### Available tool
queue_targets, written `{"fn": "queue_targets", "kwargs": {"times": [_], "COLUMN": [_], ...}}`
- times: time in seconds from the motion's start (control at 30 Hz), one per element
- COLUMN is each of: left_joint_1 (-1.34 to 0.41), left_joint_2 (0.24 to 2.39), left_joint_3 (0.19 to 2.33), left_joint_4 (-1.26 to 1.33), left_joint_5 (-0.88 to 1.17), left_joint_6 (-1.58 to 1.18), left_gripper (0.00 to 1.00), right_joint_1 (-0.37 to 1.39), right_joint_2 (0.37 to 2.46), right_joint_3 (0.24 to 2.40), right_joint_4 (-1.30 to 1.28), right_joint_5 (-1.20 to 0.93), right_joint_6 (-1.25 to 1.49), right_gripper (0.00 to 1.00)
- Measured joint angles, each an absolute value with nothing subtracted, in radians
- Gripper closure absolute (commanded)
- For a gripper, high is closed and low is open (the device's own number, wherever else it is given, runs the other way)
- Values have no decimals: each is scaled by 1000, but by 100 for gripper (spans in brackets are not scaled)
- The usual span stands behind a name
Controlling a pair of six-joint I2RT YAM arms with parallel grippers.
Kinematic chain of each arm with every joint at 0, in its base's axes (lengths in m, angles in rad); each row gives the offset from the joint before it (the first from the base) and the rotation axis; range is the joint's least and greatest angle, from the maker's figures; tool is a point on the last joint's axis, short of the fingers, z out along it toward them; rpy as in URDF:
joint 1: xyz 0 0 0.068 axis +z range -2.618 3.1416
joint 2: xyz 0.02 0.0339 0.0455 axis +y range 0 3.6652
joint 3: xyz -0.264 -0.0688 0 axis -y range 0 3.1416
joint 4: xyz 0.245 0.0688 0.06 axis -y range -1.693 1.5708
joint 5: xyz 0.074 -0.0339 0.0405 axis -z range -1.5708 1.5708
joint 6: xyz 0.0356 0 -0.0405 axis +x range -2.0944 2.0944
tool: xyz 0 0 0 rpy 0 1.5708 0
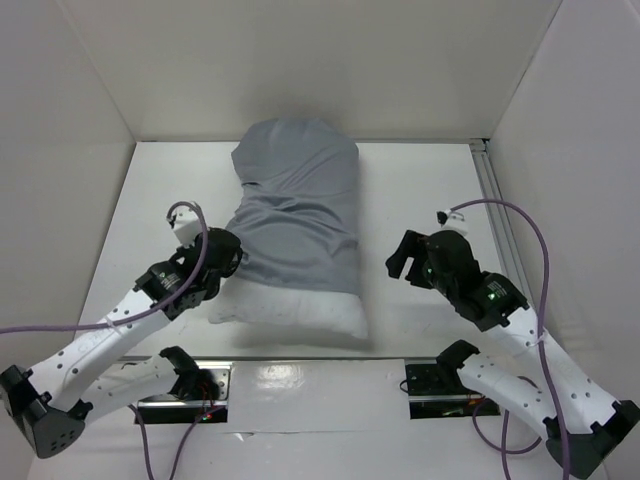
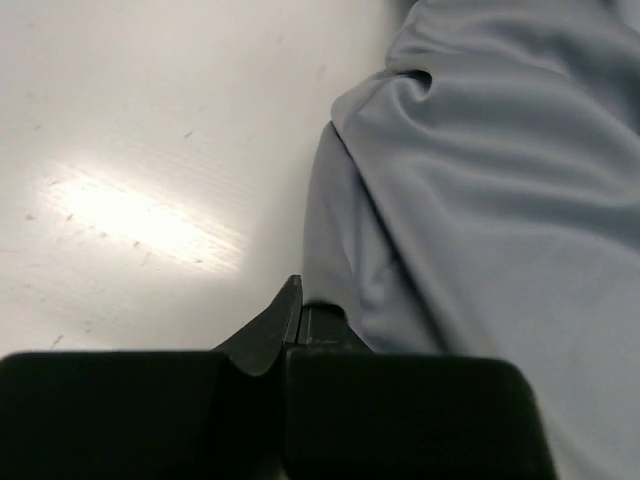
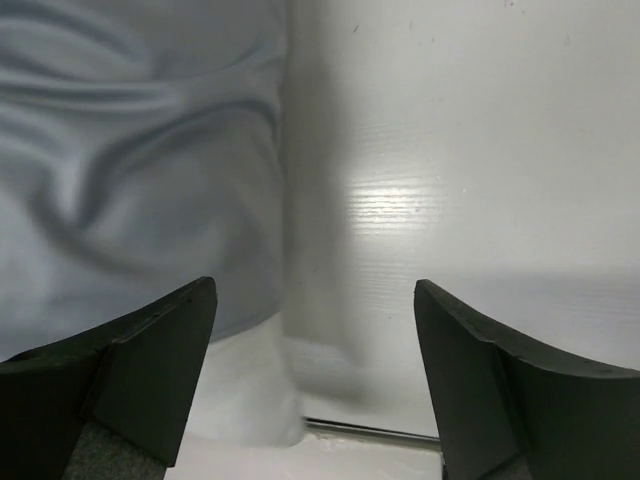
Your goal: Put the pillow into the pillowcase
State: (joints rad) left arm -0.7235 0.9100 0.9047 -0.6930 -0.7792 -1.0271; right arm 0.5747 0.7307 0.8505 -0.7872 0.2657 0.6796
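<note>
We see the left gripper (image 2: pixel 291 308) pinching the pillowcase (image 1: pixel 295 215) edge; the right gripper (image 3: pixel 315 335) is spread beside the half-covered pillow (image 1: pixel 300 313).

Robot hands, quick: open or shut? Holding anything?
Left gripper: shut, pinching the pillowcase edge.
Right gripper: open, holding nothing.

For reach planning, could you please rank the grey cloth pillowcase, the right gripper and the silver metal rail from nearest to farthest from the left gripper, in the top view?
From the left gripper:
1. grey cloth pillowcase, at its fingertips, centre.
2. right gripper, across on the right.
3. silver metal rail, far right table edge.
</note>
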Motion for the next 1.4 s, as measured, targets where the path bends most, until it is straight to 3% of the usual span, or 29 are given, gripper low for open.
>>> {"fn": "queue_targets", "kwargs": {"times": [0.1, 0.27, 0.4, 0.73, 0.8, 0.83, 0.87, 0.93, 1.13, 1.4], "left_joint_1": [-647, -559, -501, -344, -302, -279, -256, -216, -133, -86], "left_joint_2": [916, 940, 973, 1019, 1031, 1039, 1045, 1059, 1085, 1112], "left_joint_3": [863, 829, 780, 761, 761, 761, 762, 765, 803, 873], "left_joint_4": [-726, -784, -793, -785, -779, -776, -772, -764, -739, -716], "left_joint_5": [-739, -709, -680, -572, -553, -541, -527, -500, -446, -404], "left_joint_6": [-1028, -1060, -1102, -1075, -1051, -1044, -1031, -1011, -944, -862], "left_gripper": [100, 100, 100, 100, 100, 100, 100, 100, 100, 100], "right_joint_1": [574, 588, 720, 969, 980, 982, 983, 984, 984, 984], "right_joint_2": [725, 714, 784, 898, 898, 895, 888, 861, 784, 856], "right_joint_3": [781, 584, 519, 498, 498, 498, 497, 495, 485, 486], "right_joint_4": [-725, -607, -480, -207, -193, -189, -187, -189, -196, -185], "right_joint_5": [236, 202, 234, 172, 159, 153, 147, 143, 142, 130], "right_joint_6": [671, 717, 738, 634, 623, 618, 613, 606, 562, 484], "right_gripper": [31, 40, 52, 98, 96, 84, 62, 46, 40, 42]}}
